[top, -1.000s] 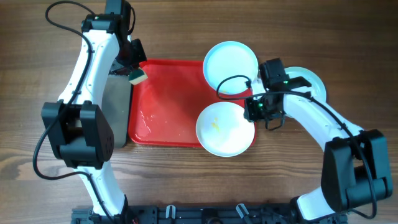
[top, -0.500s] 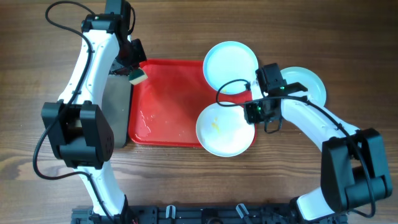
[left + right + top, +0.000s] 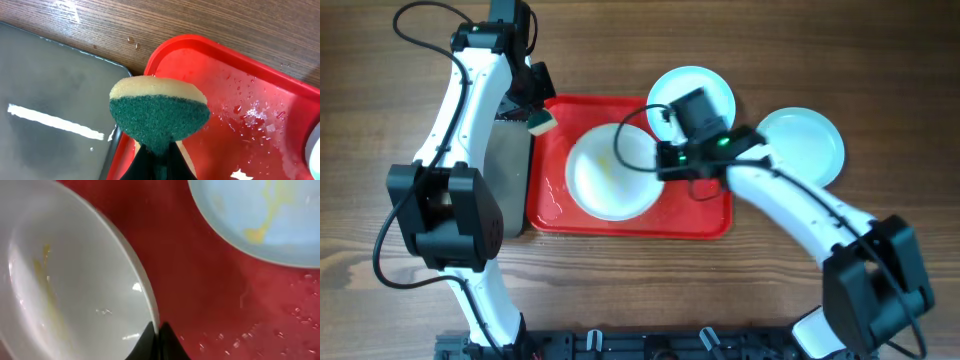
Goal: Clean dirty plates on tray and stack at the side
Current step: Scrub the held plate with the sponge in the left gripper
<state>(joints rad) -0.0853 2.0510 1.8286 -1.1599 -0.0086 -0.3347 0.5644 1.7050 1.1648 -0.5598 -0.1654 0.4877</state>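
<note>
The red tray [image 3: 700, 215] lies mid-table. A white plate [image 3: 605, 172] with yellow smears is held above its middle. My right gripper [image 3: 660, 165] is shut on that plate's right rim [image 3: 145, 292]. A mint-blue plate [image 3: 705, 85] with yellow smears rests on the tray's far right corner, and shows in the right wrist view [image 3: 260, 215]. Another mint-blue plate [image 3: 805, 145] lies on the table right of the tray. My left gripper [image 3: 535, 112] is shut on a green-and-yellow sponge [image 3: 160, 115], held above the tray's far left corner [image 3: 165, 50].
A black tray with a grey inside [image 3: 505, 170] lies against the red tray's left side, also in the left wrist view [image 3: 55, 110]. Water drops lie on the red tray [image 3: 255, 112]. Bare wood table surrounds the trays.
My right gripper has lifted the white plate leftward from the tray's near right corner to above its middle. The left arm and sponge have not moved.
</note>
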